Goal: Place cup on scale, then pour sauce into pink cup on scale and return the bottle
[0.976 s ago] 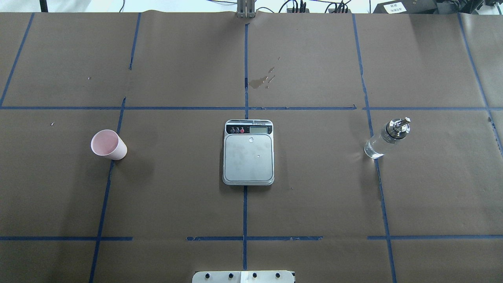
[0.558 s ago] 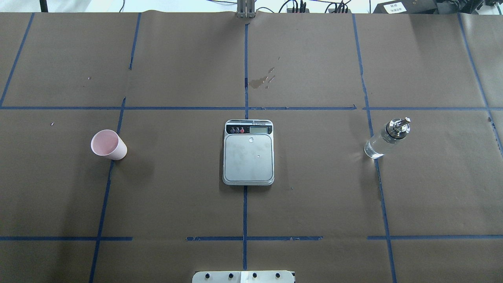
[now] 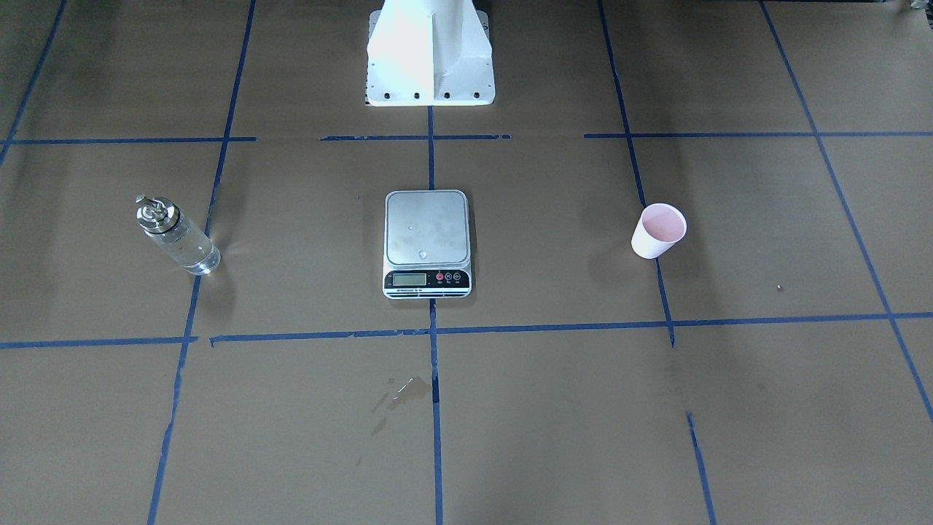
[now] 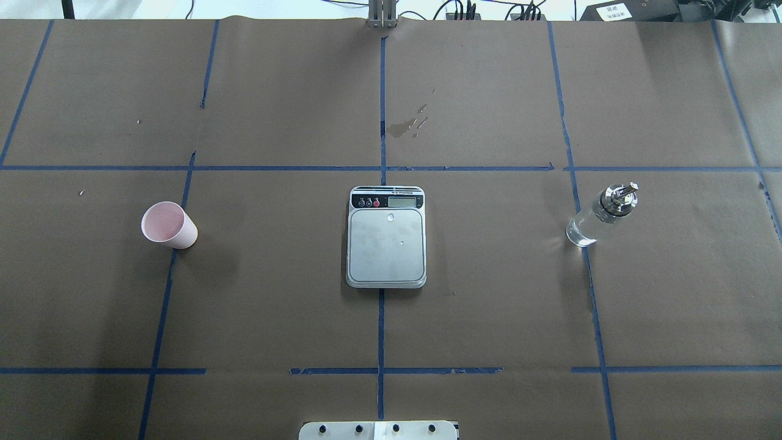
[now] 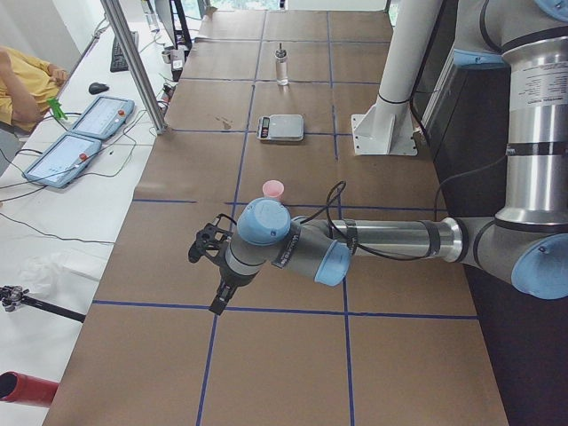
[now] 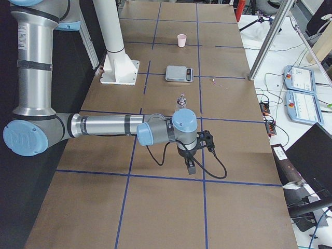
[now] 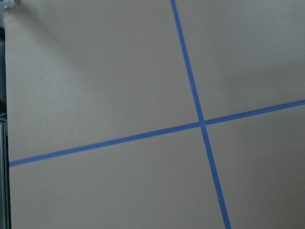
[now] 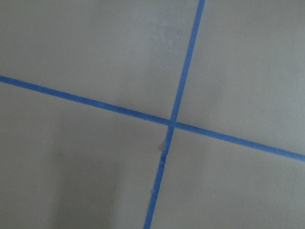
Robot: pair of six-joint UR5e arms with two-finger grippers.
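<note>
The pink cup (image 4: 169, 225) stands upright on the brown paper at the table's left; it also shows in the front view (image 3: 658, 231). The scale (image 4: 386, 244) lies at the centre, its steel platform bare except for a few droplets. The glass bottle (image 4: 602, 215) stands at the right with clear sauce inside. My left gripper (image 5: 216, 302) hangs high over the paper well short of the cup (image 5: 272, 188). My right gripper (image 6: 190, 167) hangs likewise short of the bottle (image 6: 181, 101). I cannot tell whether either is open or shut. Both wrist views show only blue tape crossings.
The white robot base (image 3: 430, 51) stands at the table's near middle edge. A wet stain (image 4: 406, 125) marks the paper beyond the scale. Tablets (image 5: 80, 133) and cables lie on a side bench, where a person's sleeve (image 5: 22, 84) shows.
</note>
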